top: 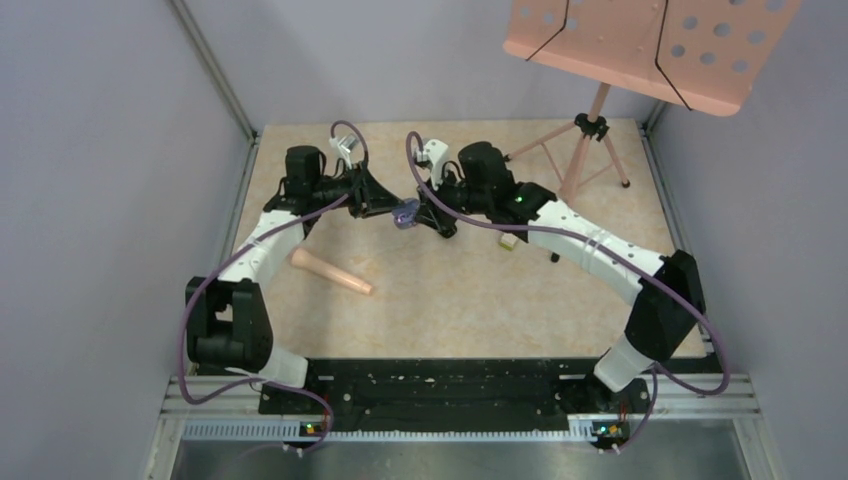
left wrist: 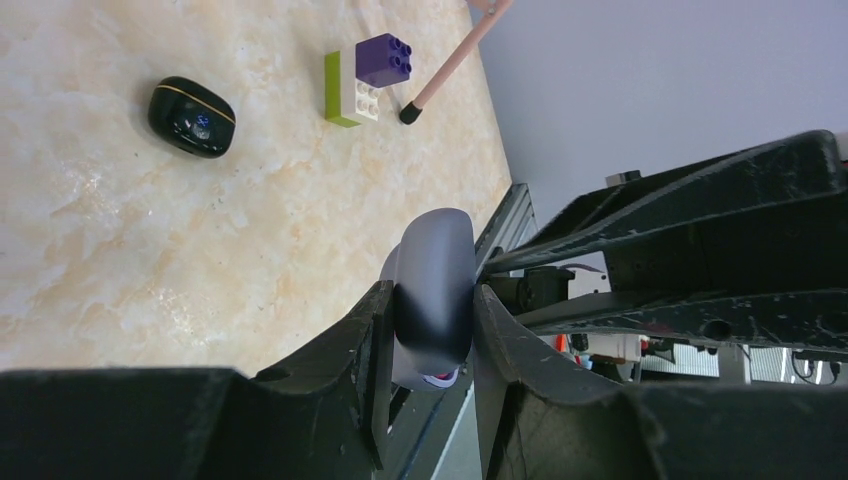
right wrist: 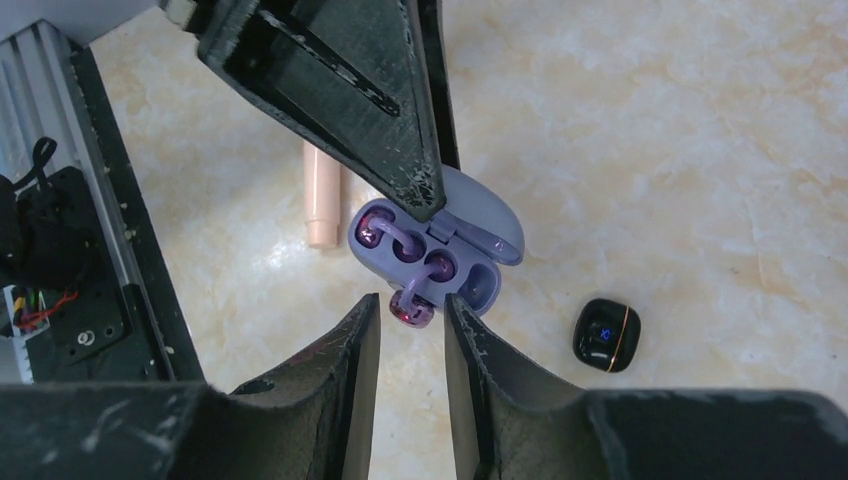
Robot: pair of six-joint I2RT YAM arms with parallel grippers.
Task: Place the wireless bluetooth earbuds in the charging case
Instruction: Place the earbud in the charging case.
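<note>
Right gripper [right wrist: 409, 302]: jaws stand a little apart, and a pale purple ring-like bud [right wrist: 425, 288] sits right at their mouth. Cannot tell whether it is pinched or only touched. The bud's far end reaches into the open purple charging case [right wrist: 492, 222] just ahead of the fingertips, and its near end hangs over the case rim, so it looks half-seated. The well beside it shows bare. Farther in, the other purple bud [right wrist: 385, 236] lies in its well, apparently home. Left gripper [left wrist: 430, 295], opposite, is clamped on the case and holds it off the table. Off to one side of the right fingers, well apart, rests a closed black pod [right wrist: 605, 335]. No loose black buds are visible. Judgement: one bud in, one nearly in, black pair unaccounted for.
</note>
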